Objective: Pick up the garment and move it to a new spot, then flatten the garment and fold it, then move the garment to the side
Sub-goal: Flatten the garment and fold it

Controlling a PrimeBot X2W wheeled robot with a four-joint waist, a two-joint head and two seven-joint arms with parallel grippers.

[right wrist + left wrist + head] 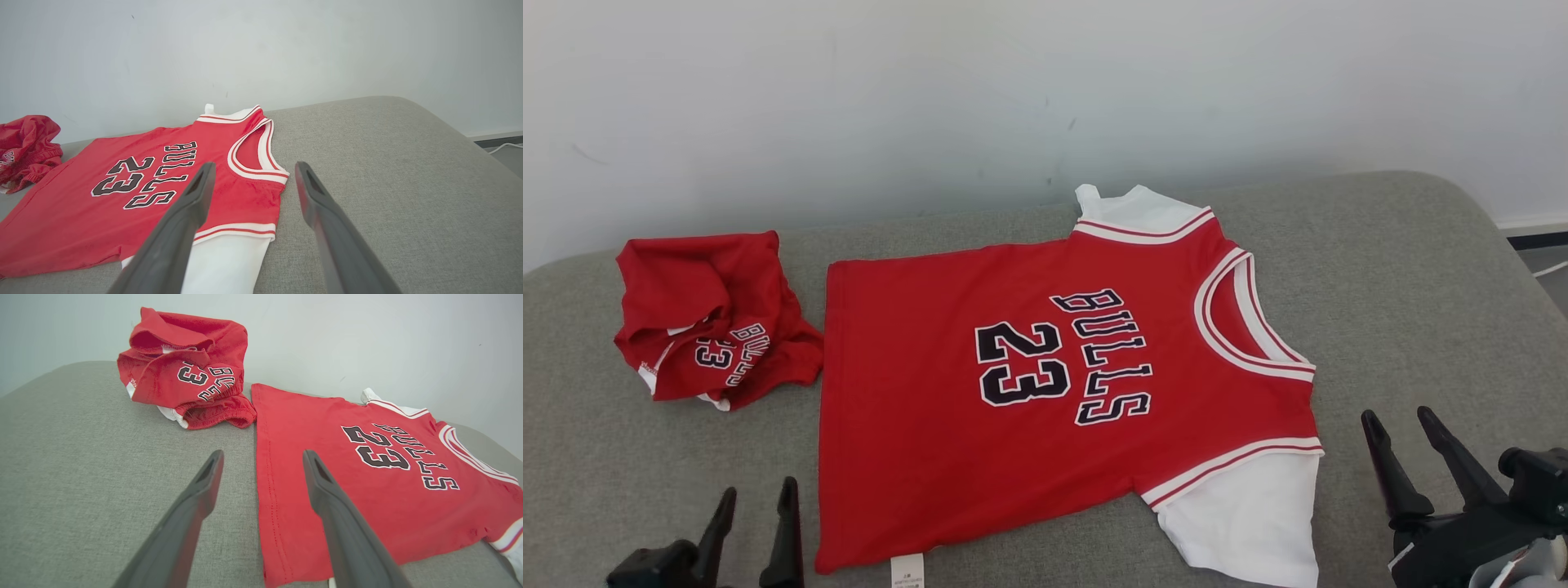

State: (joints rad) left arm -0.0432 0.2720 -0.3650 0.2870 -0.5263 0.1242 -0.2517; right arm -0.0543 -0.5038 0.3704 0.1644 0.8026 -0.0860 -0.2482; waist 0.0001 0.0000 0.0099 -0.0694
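A red jersey (915, 367) with "BULLS 23" and white sleeves lies spread flat on the grey cushion (1421, 286), neck toward the right. My left gripper (758, 490) stands open at the lower left, just off the jersey's hem. In the left wrist view that gripper (263, 454) is just left of the hem edge of the jersey (388, 498), above the bare cushion. My right gripper (1400, 415) is open at the lower right, beside the near white sleeve. Seen from the right wrist, this gripper (255, 165) hovers over bare cushion to the right of the jersey's (81, 212) shoulder and sleeve. Neither holds anything.
A second red garment (711, 318) with the same print lies crumpled at the cushion's far left, touching the jersey's hem corner (184, 371) (24, 143). A pale wall backs the cushion. Bare grey cushion extends to the right; floor (1547, 269) shows past its right edge.
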